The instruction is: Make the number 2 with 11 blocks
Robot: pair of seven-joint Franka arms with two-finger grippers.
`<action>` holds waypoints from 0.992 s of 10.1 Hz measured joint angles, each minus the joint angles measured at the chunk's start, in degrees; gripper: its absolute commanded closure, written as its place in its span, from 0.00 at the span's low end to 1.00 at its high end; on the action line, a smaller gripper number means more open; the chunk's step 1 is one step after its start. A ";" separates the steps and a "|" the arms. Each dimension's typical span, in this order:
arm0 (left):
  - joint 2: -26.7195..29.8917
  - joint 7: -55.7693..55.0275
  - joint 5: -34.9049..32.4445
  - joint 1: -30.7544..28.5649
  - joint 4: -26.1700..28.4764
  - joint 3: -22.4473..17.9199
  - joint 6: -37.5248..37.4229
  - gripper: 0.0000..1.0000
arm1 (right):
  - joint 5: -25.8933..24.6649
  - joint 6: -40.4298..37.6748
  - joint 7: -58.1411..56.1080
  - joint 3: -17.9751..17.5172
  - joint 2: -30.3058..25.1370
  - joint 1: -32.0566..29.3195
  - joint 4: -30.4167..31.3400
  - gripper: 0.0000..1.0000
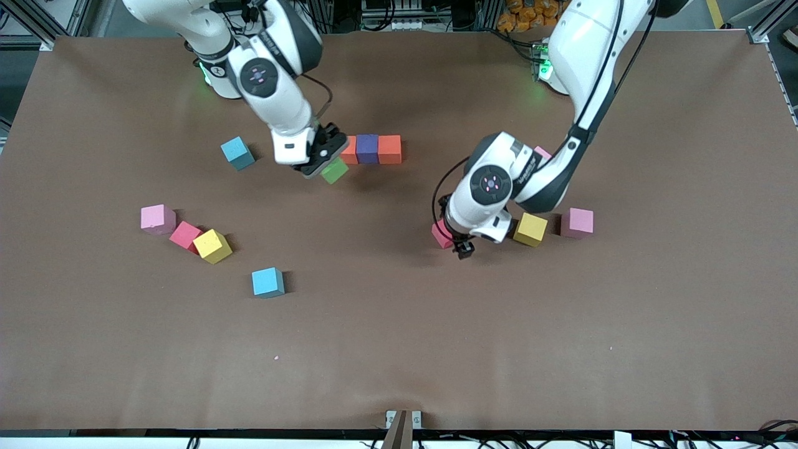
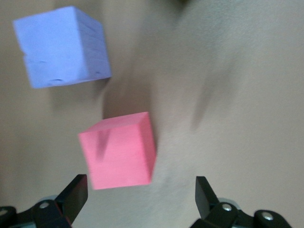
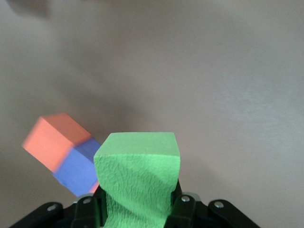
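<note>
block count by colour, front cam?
Orange blocks: 2
Purple block: 1
Green block: 1
Sky blue blocks: 2
Yellow blocks: 2
Red blocks: 2
Light pink blocks: 3
Total: 13

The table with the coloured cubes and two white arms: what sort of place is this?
Probably a robotics lab bench. Two white arms work over a brown table strewn with foam blocks; the right gripper holds a green block, the left gripper is open over a red block. Cables and metal framing line the edge.
</note>
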State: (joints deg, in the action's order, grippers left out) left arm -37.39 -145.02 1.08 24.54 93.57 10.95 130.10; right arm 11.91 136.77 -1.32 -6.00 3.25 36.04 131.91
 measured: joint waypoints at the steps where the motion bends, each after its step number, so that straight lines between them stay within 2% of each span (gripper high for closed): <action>1: -0.99 -1.02 0.00 0.01 -0.58 -0.16 0.00 0.00 | 0.07 0.01 8.15 -0.08 1.84 2.12 -2.27 0.74; 5: -1.94 -3.79 0.00 1.07 -0.78 -0.06 -1.19 0.00 | -1.30 0.70 34.01 -0.07 13.90 7.59 -12.41 0.74; 7: -1.90 -5.92 0.00 1.26 -1.03 0.16 -4.64 0.00 | -2.77 1.56 39.79 -0.02 18.30 9.08 -15.68 0.74; 10: -2.08 -9.41 0.00 1.74 -0.59 0.17 -6.33 0.00 | -4.28 4.34 43.71 0.01 21.35 9.71 -16.10 0.74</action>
State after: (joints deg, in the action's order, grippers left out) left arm -39.47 -154.44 1.08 26.28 92.98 11.12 123.77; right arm 7.63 141.11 42.39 -5.99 24.60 45.75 115.81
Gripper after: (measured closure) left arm 0.000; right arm 0.485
